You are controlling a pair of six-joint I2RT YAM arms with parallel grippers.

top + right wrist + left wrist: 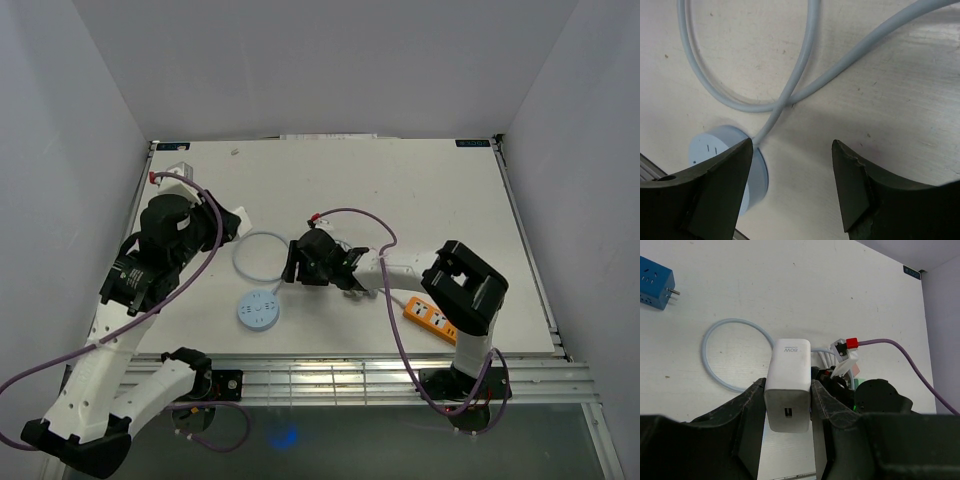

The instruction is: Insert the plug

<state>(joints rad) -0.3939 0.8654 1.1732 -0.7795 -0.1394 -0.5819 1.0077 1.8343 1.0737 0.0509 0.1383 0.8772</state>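
Grasp done; insertion yet to come.
The left pincer [787, 390] clamped the white charger [789, 371] above the bench [420, 190]; the right pincer [792, 147] gaped empty over the cable [805, 60] beside the round socket [715, 145]. The next move probably called for lining the charger up with a socket.

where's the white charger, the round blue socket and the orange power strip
white charger [788, 382]: left wrist view, middle of its upward face
round blue socket [259, 311]: top external view, centre of its top
orange power strip [428, 315]: top external view, middle of its visible top
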